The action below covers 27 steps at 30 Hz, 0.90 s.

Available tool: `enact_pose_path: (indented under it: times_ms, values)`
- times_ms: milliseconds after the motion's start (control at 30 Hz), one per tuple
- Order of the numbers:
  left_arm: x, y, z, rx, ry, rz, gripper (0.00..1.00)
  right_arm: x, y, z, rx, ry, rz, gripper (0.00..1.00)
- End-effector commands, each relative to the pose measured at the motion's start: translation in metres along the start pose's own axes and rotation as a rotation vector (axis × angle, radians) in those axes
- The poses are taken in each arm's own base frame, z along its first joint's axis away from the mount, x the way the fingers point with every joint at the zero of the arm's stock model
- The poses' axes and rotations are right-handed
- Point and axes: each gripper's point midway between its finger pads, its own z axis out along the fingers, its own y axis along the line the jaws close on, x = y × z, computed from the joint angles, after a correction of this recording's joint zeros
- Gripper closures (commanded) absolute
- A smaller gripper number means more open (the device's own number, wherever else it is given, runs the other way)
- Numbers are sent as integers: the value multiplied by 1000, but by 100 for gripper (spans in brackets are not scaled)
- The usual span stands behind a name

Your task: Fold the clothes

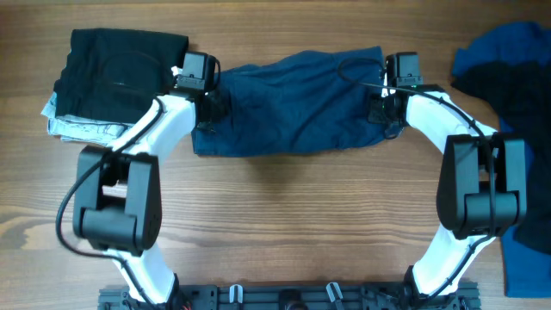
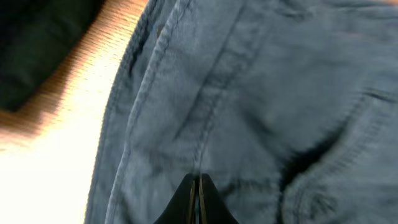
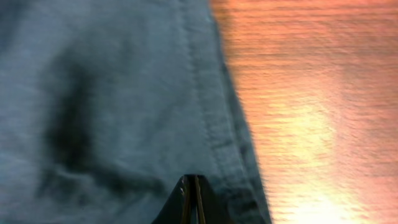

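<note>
The clothes in work are dark navy trousers (image 1: 293, 103), lying crosswise at the table's back middle in a rumpled band. My left gripper (image 1: 205, 110) sits at their left end and my right gripper (image 1: 380, 110) at their right end. In the left wrist view the gripper (image 2: 196, 178) has its jaws pressed together where a seam of the trousers (image 2: 249, 93) runs into the tips. The right wrist view shows the gripper (image 3: 193, 178) shut on the trousers (image 3: 112, 93) just inside the hemmed edge.
A folded black garment (image 1: 120, 69) lies on a pale patterned one (image 1: 77, 127) at the back left. At the far right, blue clothes (image 1: 508, 43) and black clothes (image 1: 508, 95) lie piled, with royal blue fabric (image 1: 525, 250) below. Bare wooden table (image 3: 311, 93) lies beside the hem.
</note>
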Motion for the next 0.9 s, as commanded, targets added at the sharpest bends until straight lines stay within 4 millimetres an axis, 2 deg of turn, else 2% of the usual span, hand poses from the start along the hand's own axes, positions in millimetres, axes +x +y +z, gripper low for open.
enact_pose_path:
  times_ms: [0,100,200,333,433,533,633,733,867]
  values:
    - [3,9,17,-45,-3,-13,96,20,-32,13,126,68,37,96]
    - [-10,4,7,-31,-49,-16,96,5,-26,-1,83,26,45,96]
    - [-41,-14,-33,38,-151,-25,96,-29,-9,-33,-21,-72,52,96]
    - [-72,-36,-86,139,-286,-34,96,-70,27,-76,-226,-216,-7,94]
    - [-82,-43,-102,176,-338,-42,96,-94,36,-87,-273,-317,-20,89]
    - [-80,-42,-93,166,-325,-41,96,-109,41,-80,-281,-376,-25,87]
    - [-73,-39,-72,139,-286,-36,96,-117,44,-65,-285,-407,-27,86]
    - [-63,-34,-43,100,-239,-31,96,-119,47,-37,-286,-413,-27,85]
    - [-53,-20,5,14,-205,-29,91,-110,63,12,-349,-392,-43,80]
